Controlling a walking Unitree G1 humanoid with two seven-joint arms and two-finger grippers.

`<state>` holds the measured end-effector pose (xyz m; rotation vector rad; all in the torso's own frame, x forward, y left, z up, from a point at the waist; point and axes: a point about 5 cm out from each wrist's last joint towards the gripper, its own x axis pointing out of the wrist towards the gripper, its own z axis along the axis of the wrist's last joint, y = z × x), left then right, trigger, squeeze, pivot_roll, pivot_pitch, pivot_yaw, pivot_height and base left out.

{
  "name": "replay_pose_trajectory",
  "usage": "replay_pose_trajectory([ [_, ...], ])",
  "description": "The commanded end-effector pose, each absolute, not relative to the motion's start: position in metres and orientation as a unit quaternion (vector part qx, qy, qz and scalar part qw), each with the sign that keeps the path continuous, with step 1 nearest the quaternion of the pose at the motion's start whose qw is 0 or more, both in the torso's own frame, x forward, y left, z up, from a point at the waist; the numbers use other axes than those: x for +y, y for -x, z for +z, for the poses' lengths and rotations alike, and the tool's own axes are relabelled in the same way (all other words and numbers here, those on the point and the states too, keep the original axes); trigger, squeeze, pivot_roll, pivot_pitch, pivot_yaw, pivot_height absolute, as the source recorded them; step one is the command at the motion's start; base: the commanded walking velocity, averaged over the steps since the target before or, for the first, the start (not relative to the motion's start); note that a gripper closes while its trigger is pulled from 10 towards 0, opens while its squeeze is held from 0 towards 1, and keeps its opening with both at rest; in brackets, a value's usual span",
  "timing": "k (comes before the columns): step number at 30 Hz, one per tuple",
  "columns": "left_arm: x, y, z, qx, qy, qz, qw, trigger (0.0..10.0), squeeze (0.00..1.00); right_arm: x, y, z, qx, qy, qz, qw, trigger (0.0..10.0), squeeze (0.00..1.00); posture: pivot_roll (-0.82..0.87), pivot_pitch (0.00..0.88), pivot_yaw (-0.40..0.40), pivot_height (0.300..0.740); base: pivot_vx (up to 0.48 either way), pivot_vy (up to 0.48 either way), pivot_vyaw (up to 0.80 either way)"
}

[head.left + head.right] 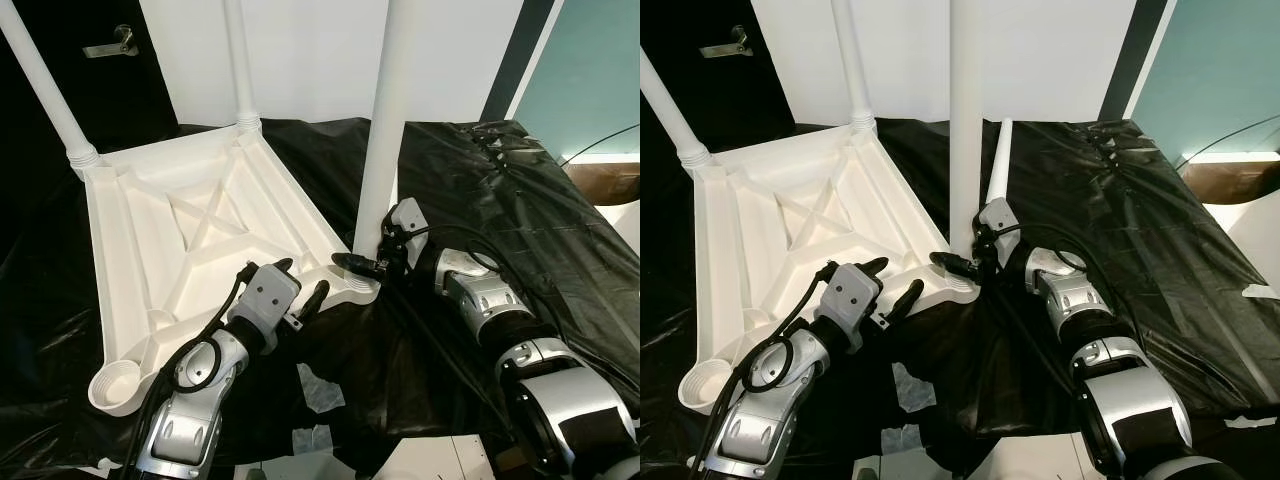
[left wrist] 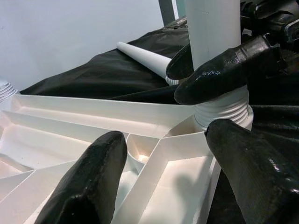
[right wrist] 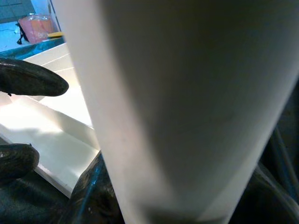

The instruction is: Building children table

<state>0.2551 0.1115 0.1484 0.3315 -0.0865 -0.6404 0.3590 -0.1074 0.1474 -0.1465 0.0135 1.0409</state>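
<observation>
Here the upturned white tabletop (image 1: 190, 240) lies on black sheeting (image 1: 520, 200), 3 legs standing. The right gripper (image 1: 362, 265) clasps the near leg (image 1: 385, 130) at its threaded base; the left gripper (image 1: 300, 285) hovers spread over the rim. Keeping that leg plumb while twisting should help. The left wrist view reveals a spare leg (image 2: 145, 58) lying behind.
</observation>
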Motion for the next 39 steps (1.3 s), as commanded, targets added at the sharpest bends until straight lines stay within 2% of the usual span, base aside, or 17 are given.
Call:
replay_pose_trajectory([
  [1,0.115,-0.256,0.151,-0.047,-0.166,-0.277,0.945,10.0,0.00,-0.108,-0.359,0.144,0.017,0.069,0.494,0.866,0.0,0.00,0.15,0.003,-0.046,0.740,0.000,0.000,0.00],
  [3,0.115,-0.256,0.151,-0.047,-0.166,-0.275,0.946,10.0,0.00,-0.109,-0.360,0.142,0.025,0.075,0.482,0.873,0.0,0.00,0.15,0.006,-0.048,0.740,0.000,0.000,0.00],
  [5,0.115,-0.256,0.150,-0.044,-0.167,-0.274,0.946,10.0,0.00,-0.112,-0.363,0.135,0.039,0.088,0.434,0.896,0.1,0.00,0.15,0.007,-0.047,0.740,0.000,0.000,0.00],
  [6,0.115,-0.256,0.150,-0.044,-0.167,-0.274,0.946,10.0,0.00,-0.112,-0.363,0.135,0.039,0.088,0.434,0.896,0.1,0.00,0.15,0.007,-0.047,0.740,0.000,0.000,0.00],
  [7,0.114,-0.256,0.150,-0.044,-0.167,-0.275,0.946,10.0,0.00,-0.110,-0.363,0.132,0.043,0.082,0.416,0.905,2.8,0.00,0.15,0.012,-0.045,0.740,0.000,0.000,0.00],
  [8,0.113,-0.255,0.150,-0.043,-0.166,-0.276,0.946,10.0,0.00,-0.109,-0.362,0.130,0.044,0.075,0.406,0.910,2.8,0.00,0.15,0.012,-0.045,0.740,0.000,0.000,0.00],
  [9,0.112,-0.254,0.149,-0.042,-0.165,-0.278,0.945,10.0,0.00,-0.105,-0.360,0.128,0.044,0.061,0.391,0.917,10.0,0.00,0.15,0.014,-0.042,0.740,0.000,0.000,0.00],
  [15,0.111,-0.252,0.149,-0.040,-0.164,-0.283,0.944,10.0,0.00,-0.096,-0.357,0.123,0.044,0.033,0.336,0.940,10.0,0.00,0.14,0.022,-0.035,0.740,0.000,0.000,0.00],
  [19,0.111,-0.252,0.148,-0.035,-0.165,-0.287,0.943,10.0,0.00,-0.085,-0.351,0.121,0.032,0.005,0.243,0.970,10.0,0.00,0.14,0.024,-0.032,0.740,0.000,0.000,0.00],
  [21,0.111,-0.252,0.148,-0.034,-0.166,-0.288,0.943,10.0,0.00,-0.083,-0.350,0.121,0.029,0.000,0.221,0.975,10.0,0.00,0.14,0.024,-0.032,0.740,0.000,0.000,0.00],
  [24,0.111,-0.252,0.149,-0.033,-0.166,-0.291,0.942,10.0,0.00,-0.083,-0.345,0.119,0.028,-0.010,0.117,0.993,10.0,0.00,0.14,0.017,-0.031,0.740,0.000,0.000,0.00],
  [27,0.110,-0.252,0.149,-0.033,-0.166,-0.292,0.941,10.0,0.00,-0.083,-0.343,0.118,0.033,-0.013,0.104,0.994,10.0,0.00,0.14,0.017,-0.031,0.740,0.000,0.000,0.00],
  [31,0.109,-0.253,0.150,-0.035,-0.164,-0.296,0.940,10.0,0.00,-0.071,-0.337,0.119,0.037,-0.017,0.144,0.989,10.0,0.00,0.14,0.007,-0.032,0.740,0.000,0.000,0.00],
  [39,0.109,-0.252,0.150,-0.033,-0.164,-0.298,0.940,10.0,0.00,-0.073,-0.334,0.124,0.026,-0.033,0.132,0.990,10.0,0.00,0.15,0.005,-0.028,0.740,0.000,0.000,0.00],
])
